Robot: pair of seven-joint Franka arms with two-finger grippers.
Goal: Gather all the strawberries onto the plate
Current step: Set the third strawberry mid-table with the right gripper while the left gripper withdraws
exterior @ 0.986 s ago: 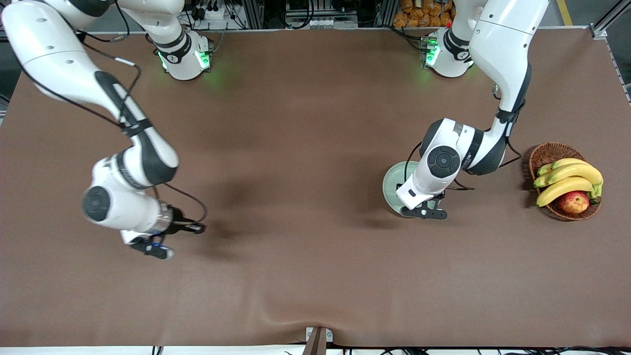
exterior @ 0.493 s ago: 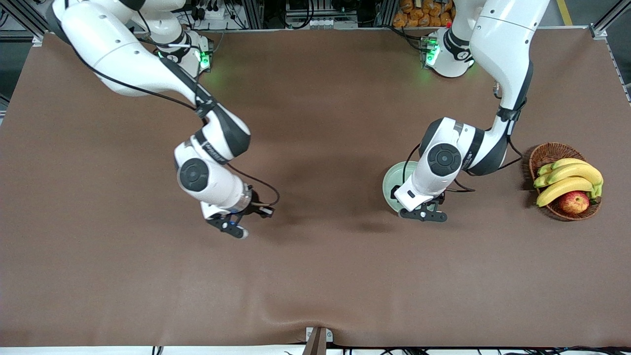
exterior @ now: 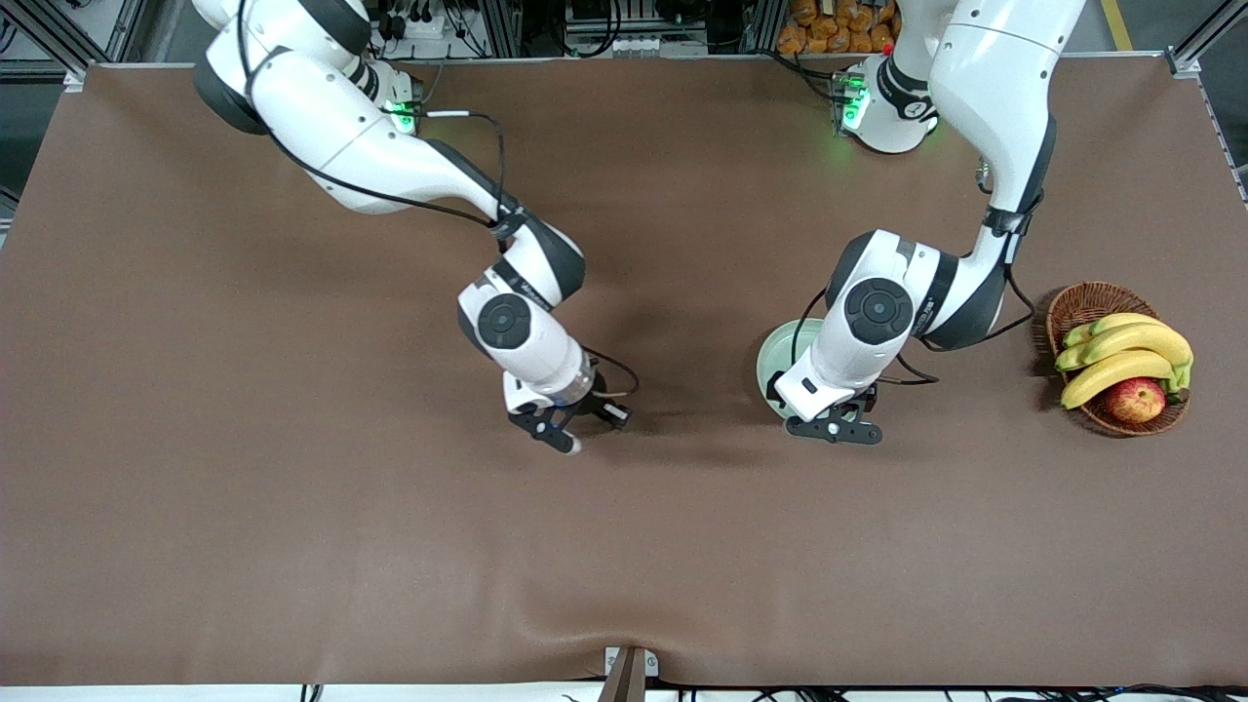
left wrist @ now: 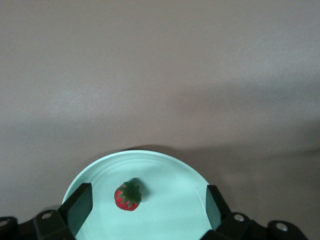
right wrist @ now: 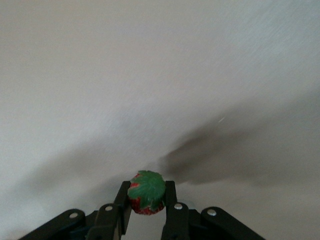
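The pale mint-green plate [exterior: 772, 353] lies mid-table toward the left arm's end, mostly hidden under the left arm. In the left wrist view the plate [left wrist: 170, 170] holds one strawberry [left wrist: 128, 196], a small red berry with a green cap. My left gripper [left wrist: 148, 210] is open and empty, hovering over the plate [exterior: 835, 429]. My right gripper [right wrist: 146, 197] is shut on a second strawberry [right wrist: 146, 192] and holds it above bare cloth [exterior: 564, 437], toward the right arm's end from the plate. A third strawberry is not in view.
A brown wicker basket [exterior: 1082, 302] with bananas [exterior: 1121, 356] and a red-yellow apple [exterior: 1136, 400] stands at the left arm's end of the table. The brown cloth has a ridge at its front edge [exterior: 624, 643].
My right arm has swung from the right arm's end of the table toward the middle and the plate, carrying the strawberry. The left arm has barely moved.
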